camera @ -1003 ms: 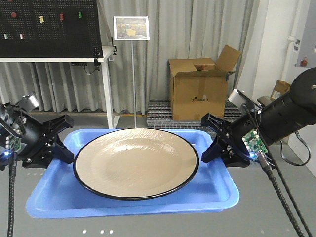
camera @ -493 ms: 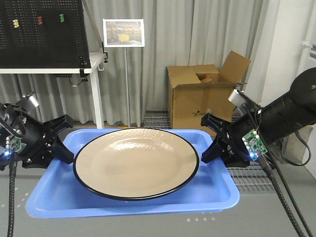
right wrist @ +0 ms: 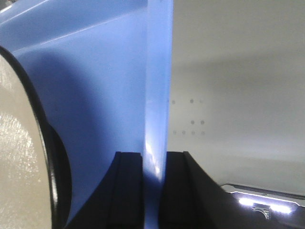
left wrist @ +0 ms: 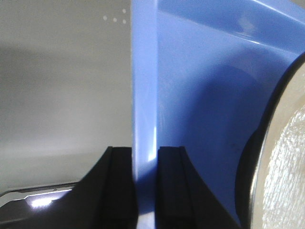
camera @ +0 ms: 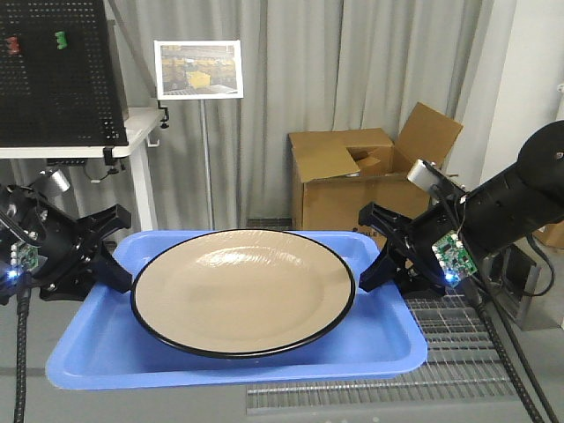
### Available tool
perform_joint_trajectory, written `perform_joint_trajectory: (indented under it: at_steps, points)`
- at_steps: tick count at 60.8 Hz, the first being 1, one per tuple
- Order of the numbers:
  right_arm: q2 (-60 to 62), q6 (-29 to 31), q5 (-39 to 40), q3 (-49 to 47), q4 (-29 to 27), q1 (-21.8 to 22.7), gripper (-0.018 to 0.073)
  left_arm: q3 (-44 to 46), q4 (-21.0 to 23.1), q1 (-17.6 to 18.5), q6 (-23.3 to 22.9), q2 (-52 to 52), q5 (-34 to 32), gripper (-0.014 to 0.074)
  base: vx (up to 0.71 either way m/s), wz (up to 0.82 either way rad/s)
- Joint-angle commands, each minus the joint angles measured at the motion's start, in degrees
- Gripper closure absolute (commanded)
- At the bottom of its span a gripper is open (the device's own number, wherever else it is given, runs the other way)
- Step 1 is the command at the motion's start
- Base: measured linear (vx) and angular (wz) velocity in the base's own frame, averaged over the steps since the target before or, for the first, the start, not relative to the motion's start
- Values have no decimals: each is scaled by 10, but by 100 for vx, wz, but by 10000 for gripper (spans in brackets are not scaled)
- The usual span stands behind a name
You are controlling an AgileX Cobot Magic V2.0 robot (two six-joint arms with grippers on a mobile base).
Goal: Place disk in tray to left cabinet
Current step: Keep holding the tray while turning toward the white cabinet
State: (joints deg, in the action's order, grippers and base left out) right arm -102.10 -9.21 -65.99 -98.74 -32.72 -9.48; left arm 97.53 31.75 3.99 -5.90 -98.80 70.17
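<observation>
Exterior front-facing view: the blue tray (camera: 97, 357) is held level in the air, its long axis running left to right across the picture, one short end at each arm. The disk (camera: 242, 291) lies flat in it, face up, filling most of the tray floor and sitting near the middle.

The left pincer (camera: 118, 250) pinches the left short rim and the right pincer (camera: 374, 248) pinches the right one.

The left wrist view shows the black fingers (left wrist: 119, 186) pressed on both sides of the blue rim (left wrist: 145, 95) – the disk's black edge (left wrist: 255, 157) is just inside.

The right wrist view shows the same: fingers (right wrist: 127, 191) clamp the rim (right wrist: 157, 71), the disk (right wrist: 19, 157) close by.

Behind stand a cardboard box (camera: 352, 181), a black pegboard (camera: 53, 79), a sign on a post (camera: 197, 69) and grey curtains (camera: 352, 62). Metal floor grating (camera: 458, 357) lies below the tray.
</observation>
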Motion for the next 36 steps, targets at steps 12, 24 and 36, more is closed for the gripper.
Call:
perform_joint_trajectory:
  at_steps: [12,24,36]
  points:
    - [30,1,24,-25,-140,-19,561,19,138,24,-7,33,16,596,50,-7]
    - [30,1,24,-25,-140,-19,561,19,138,24,-7,33,16,596,46,-12]
    - [30,1,24,-25,-140,-19,561,19,138,24,-7,33,16,596,42,-13]
